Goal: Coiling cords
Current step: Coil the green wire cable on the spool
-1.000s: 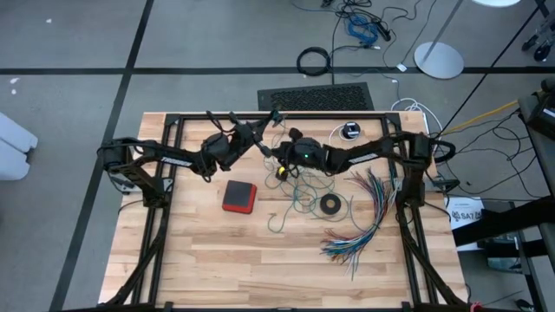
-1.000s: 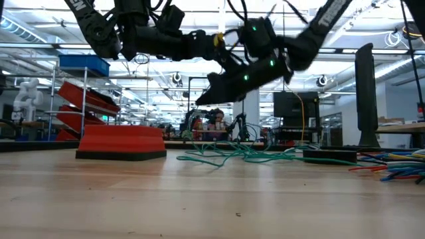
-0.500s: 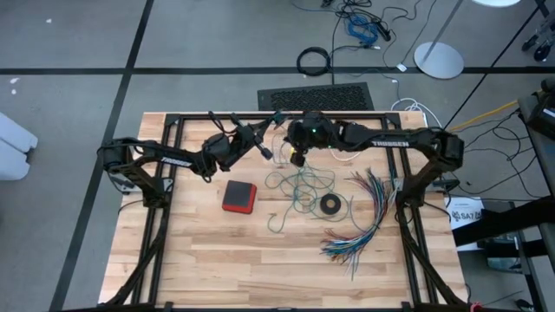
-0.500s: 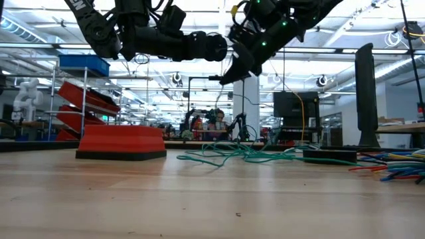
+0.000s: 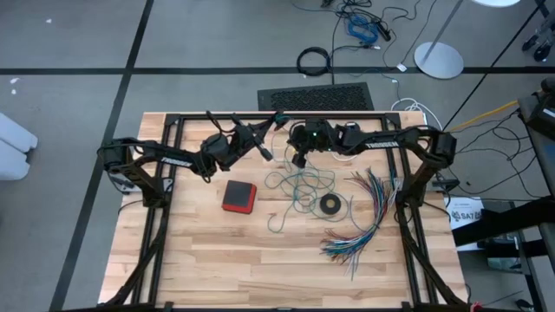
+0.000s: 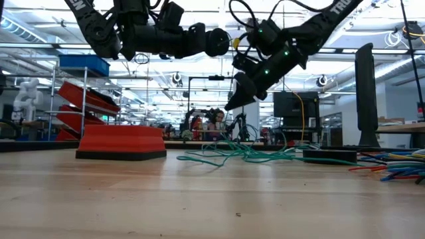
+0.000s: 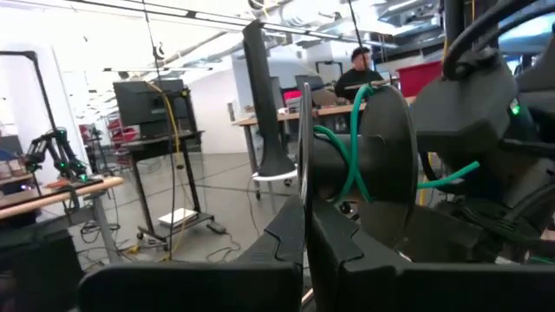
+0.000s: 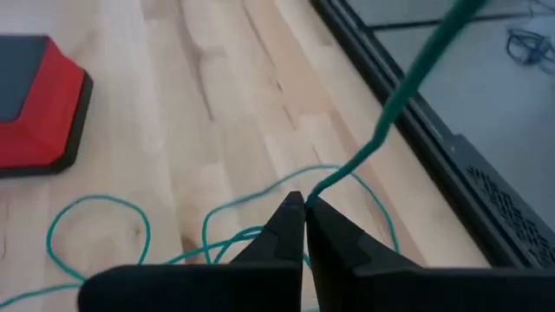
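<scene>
Pale wooden table [image 5: 217,251] carried the thin teal-green cord [image 5: 299,186], loosely tangled mid-table. The right gripper [image 8: 303,206] was clamped on it; the left gripper [image 7: 305,227] was pinched on the edge of its spool. Pulling could snag or knot the loops.

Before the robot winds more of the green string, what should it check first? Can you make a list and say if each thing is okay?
1. Right gripper pinching the teal-green cord: ok, its fingers are shut on it.
2. Left gripper holding the spool: ok, the fingers are shut on a thin disc edge.
3. Cord already on the spool: ok, green turns go round its hub.
4. Loose cord on the table: not ok, it lies in tangled loops.
5. Red block out of the way: ok, it sits apart from the loops.
6. Multicoloured wires clear of the cord: cannot tell, they lie close beside it.
</scene>
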### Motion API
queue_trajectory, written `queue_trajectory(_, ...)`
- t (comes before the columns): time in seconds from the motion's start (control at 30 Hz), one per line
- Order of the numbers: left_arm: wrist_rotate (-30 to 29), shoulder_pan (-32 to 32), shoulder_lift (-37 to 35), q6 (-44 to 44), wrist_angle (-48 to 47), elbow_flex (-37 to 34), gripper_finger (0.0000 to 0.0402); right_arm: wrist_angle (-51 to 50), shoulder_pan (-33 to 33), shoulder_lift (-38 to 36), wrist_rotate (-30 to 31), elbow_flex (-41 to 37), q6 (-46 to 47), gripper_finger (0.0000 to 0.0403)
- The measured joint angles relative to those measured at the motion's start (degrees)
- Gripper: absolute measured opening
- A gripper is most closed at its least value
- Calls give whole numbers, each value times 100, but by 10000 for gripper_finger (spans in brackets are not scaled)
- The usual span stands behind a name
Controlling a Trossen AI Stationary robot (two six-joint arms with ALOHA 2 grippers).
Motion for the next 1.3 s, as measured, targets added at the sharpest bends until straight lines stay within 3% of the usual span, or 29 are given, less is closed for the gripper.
queue_trajectory(0.23,437,0,0,-290,24,0,2,90,-359,-4,-35,-117,-130,0)
queue_trajectory(0.53,458,0,0,-292,-61,0,2,153,-551,-13,-195,-125,-275,0)
queue_trajectory(0.7,457,0,0,-427,46,0,2,326,-610,9,-632,-125,-351,0)
queue_trajectory(0.83,454,17,0,-495,72,0,2,1038,-567,9,-1222,-282,-290,1)
queue_trajectory(1.17,395,16,0,-511,-9,0,2,2637,-553,0,-1313,-1186,386,105)
queue_trajectory(1.3,392,15,0,-510,-5,-2,2,3001,-435,-68,-1193,-1292,434,128)
